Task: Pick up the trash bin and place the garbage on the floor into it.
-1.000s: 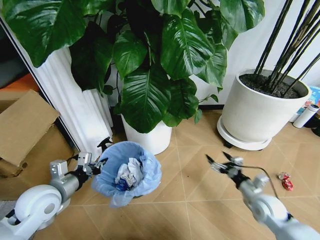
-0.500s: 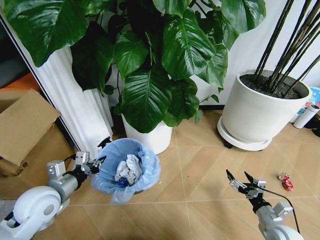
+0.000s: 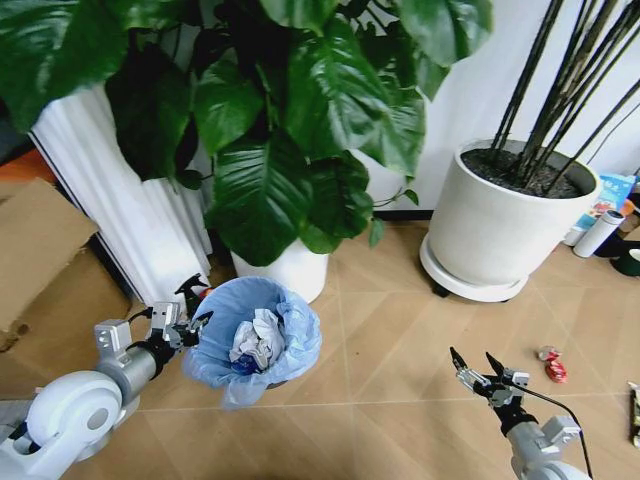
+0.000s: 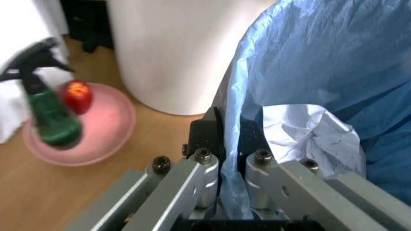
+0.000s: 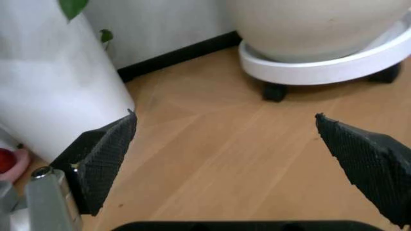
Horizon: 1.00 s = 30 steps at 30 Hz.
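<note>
The trash bin [image 3: 258, 345] is seen at about 7 o'clock in the head view, just in front of the white pot [image 3: 283, 270] of the large-leaved plant. It is lined with a crinkly light-blue bag [image 4: 308, 72], and crumpled white paper [image 3: 256, 340] with a bit of blue wrapper is held inside it. The bin's rim at its 9 o'clock side is pinched, bag and all, between the pressed-together fingers [image 4: 207, 137] of the left gripper [image 3: 192, 326]. The right gripper [image 3: 478, 366] is held at about 5 o'clock over the floor [image 3: 390, 330], its fingers [image 5: 103, 159] spread wide and holding nothing. A red crumpled wrapper [image 3: 551, 366] lies on the floor at 4 o'clock, apart from the right gripper. In the left wrist view a green spray bottle [image 4: 48, 108] is seen on a pink saucer [image 4: 109, 127].
</note>
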{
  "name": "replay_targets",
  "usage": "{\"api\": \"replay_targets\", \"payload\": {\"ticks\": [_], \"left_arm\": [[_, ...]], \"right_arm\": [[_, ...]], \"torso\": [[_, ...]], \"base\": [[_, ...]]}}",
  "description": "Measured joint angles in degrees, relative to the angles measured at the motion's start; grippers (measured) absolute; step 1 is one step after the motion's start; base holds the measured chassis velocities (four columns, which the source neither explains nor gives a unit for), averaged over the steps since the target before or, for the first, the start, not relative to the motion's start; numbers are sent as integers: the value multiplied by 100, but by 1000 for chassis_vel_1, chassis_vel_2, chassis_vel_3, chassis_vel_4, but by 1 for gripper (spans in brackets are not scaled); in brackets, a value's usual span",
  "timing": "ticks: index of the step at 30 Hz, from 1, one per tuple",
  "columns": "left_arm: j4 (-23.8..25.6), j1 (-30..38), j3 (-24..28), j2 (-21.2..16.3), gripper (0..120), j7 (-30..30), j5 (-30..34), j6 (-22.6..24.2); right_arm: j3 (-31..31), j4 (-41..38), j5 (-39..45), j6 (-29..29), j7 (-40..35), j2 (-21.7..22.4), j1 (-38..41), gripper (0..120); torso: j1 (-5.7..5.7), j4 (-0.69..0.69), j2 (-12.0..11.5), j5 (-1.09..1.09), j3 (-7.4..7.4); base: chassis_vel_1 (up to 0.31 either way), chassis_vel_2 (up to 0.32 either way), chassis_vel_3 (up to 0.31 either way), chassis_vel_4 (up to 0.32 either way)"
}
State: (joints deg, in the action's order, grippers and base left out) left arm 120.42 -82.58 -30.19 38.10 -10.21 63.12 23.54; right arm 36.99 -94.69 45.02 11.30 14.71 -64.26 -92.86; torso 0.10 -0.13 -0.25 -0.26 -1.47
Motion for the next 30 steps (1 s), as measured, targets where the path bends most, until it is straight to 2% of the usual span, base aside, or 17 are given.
{"api": "replay_targets", "payload": {"ticks": [30], "left_arm": [[63, 2, 38, -1, 0, -10, 5, 5]], "right_arm": [[62, -7, 34, 55, 19, -35, -155, 100]], "torso": [[0, 1, 0, 0, 0]], "base": [[-105, -103, 108, 104]]}}
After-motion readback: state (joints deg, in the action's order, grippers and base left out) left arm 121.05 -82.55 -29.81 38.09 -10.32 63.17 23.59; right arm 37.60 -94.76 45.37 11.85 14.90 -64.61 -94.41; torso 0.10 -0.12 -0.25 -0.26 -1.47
